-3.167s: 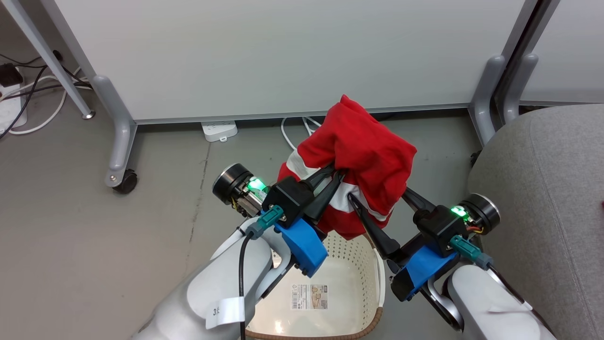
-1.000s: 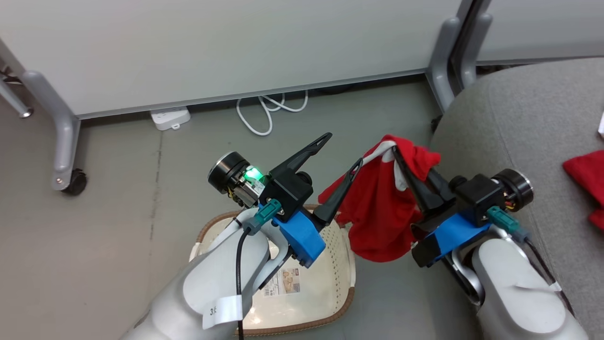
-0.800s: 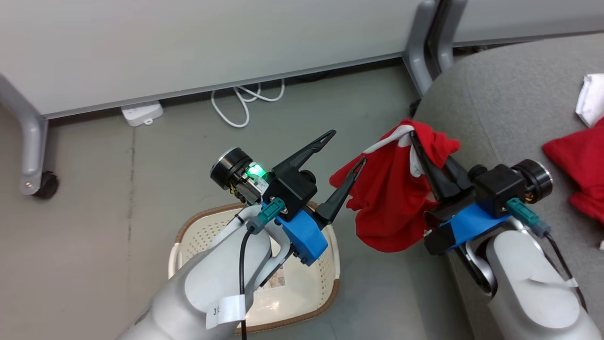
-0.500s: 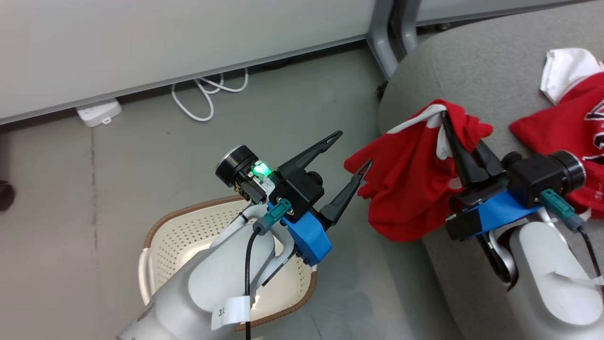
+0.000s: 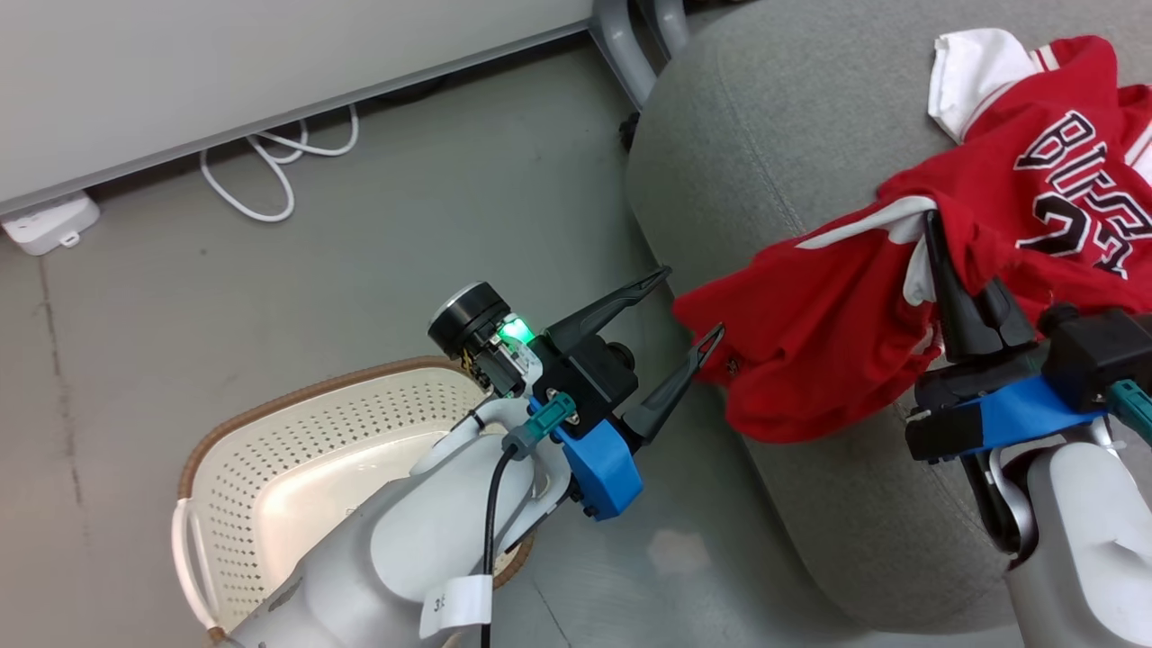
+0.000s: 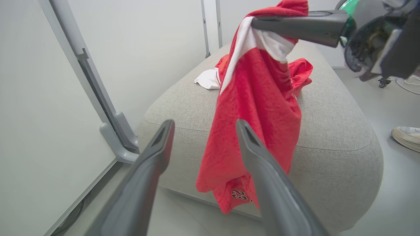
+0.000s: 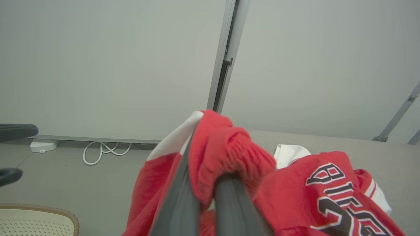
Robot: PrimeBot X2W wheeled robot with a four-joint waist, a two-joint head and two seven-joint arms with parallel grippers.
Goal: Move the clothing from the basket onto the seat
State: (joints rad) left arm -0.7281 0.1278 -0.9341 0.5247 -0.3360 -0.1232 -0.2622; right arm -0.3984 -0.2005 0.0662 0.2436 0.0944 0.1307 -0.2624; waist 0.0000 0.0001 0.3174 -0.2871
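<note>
- Our right gripper (image 5: 936, 243) comes in from the lower right of the head view, forearm low, fingers pointing up over the front edge of the seat (image 5: 774, 135).
- Its jaws are clamped tight on a red garment (image 5: 810, 360) w/ a white stripe. The cloth bunches over the fingertips, and the rest hangs down across the seat's rounded edge.
- Our left gripper (image 5: 693, 300) is raised between the basket (image 5: 315, 382) and the seat, fingers aimed at the hanging cloth, spread wide & holding nothing. One tip is just beside the fabric; we can't tell if it touches.
- A second piece, a jersey (image 5: 1062, 180) w/ dark lettering, lies on top of the seat right behind the held one.
- The basket stands on the grey floor (image 5: 360, 270) under our left forearm.
- Behind it: a pale partition panel (image 5: 225, 72), w/ a white cable (image 5: 270, 171) & a power strip (image 5: 45, 225) at its foot.
- In the left wrist view, a shoe (image 6: 407, 137) is on the floor past the seat.
</note>
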